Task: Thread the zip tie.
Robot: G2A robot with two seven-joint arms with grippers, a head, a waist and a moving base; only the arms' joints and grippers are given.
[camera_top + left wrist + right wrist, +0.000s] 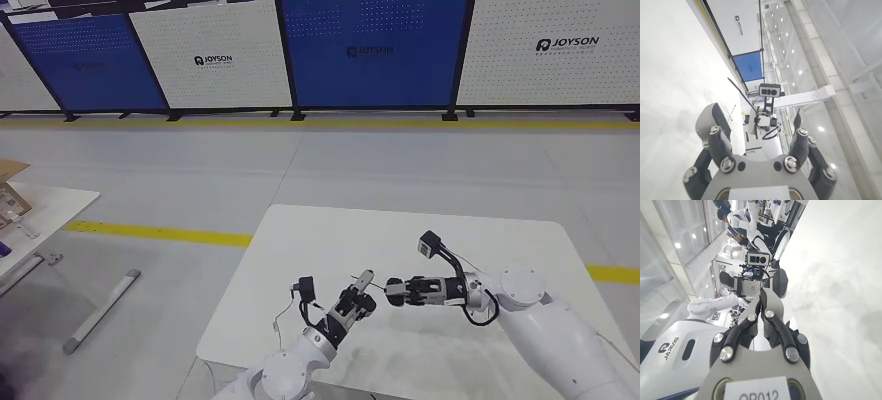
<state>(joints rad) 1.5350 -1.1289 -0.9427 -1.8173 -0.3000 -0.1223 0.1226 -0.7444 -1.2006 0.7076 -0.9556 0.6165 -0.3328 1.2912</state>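
Grey floor (400, 160), yellow line (160, 234) (blue, white panels (370, 50) behind)

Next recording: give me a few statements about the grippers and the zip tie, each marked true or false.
1. The left gripper is wide open and empty. True.
2. The right gripper is open. False: it is shut on the thin black plastic zip tie.
3. The zip tie lies flat on the white rectangular table. False: the right gripper holds it off the table.
4. The two grippers face each other. True.
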